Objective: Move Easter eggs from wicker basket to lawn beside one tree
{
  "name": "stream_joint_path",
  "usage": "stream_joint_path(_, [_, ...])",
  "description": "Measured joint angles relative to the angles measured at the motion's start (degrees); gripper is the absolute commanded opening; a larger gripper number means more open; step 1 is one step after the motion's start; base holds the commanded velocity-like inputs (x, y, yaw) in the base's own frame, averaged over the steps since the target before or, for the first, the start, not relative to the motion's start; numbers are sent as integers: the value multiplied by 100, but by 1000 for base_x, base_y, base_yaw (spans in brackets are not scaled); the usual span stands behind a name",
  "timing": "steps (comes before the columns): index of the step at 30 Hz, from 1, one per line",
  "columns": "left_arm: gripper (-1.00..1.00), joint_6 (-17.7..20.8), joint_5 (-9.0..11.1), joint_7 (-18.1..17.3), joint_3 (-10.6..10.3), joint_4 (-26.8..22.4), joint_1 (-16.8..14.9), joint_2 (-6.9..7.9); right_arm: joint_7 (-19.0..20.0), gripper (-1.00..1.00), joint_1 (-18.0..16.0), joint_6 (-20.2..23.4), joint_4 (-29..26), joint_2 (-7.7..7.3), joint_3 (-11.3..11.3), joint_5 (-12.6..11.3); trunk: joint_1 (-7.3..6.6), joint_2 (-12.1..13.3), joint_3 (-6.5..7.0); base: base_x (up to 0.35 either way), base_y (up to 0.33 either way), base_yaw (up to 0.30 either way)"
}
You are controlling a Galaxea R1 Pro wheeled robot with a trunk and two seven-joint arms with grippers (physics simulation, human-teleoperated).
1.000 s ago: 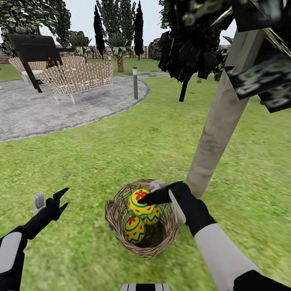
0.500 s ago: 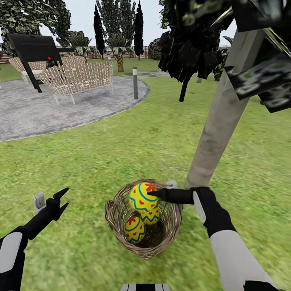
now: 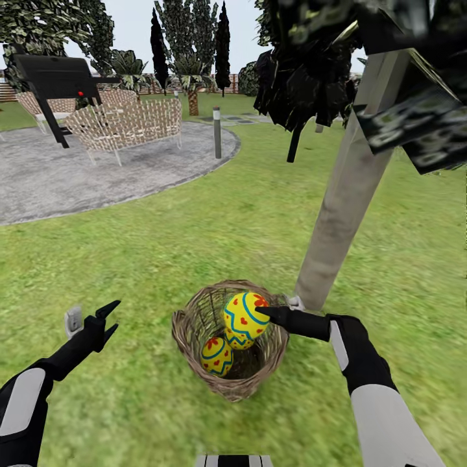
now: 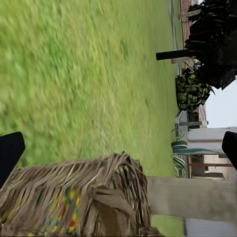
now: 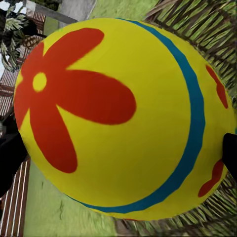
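The wicker basket stands on the lawn at the foot of a pale-trunked tree. My right gripper is shut on one Easter egg, yellow with red flowers, held at rim height over the basket. A second egg lies lower inside; a third peeks out under the held one. The held egg sits between the right fingers. To the basket's left my left gripper hangs open over the grass, facing the basket and trunk.
A grey gravel patio with wicker chairs and a black stand lies far left. A short post stands at its edge. Dark leaf patches hang low over the right side. Open grass spreads around the trunk.
The right gripper has carried the flowered egg up and toward the tree side of the basket. The head view has shifted slightly; the left arm has shifted slightly toward the basket.
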Motion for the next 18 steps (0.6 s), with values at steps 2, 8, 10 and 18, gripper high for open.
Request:
stream_joint_path(2, [100, 0, 0, 0, 0, 0, 0, 0, 182, -100, 0, 2, 0, -7, -28, 1, 0, 0, 0, -334, 0, 0])
stream_joint_path(8, [100, 0, 0, 0, 0, 0, 0, 0, 835, -100, 0, 26, 0, -170, -311, 3, 0, 0, 0, -84, 0, 0])
stream_joint_path(10, [100, 0, 0, 0, 0, 0, 0, 0, 915, -100, 0, 29, 0, -196, -487, 5, 0, 0, 0, -1, 0, 0])
stream_joint_path(18, [100, 0, 0, 0, 0, 0, 0, 0, 1451, -100, 15, 199, 0, -475, -787, 5, 0, 0, 0, 0, 0, 0])
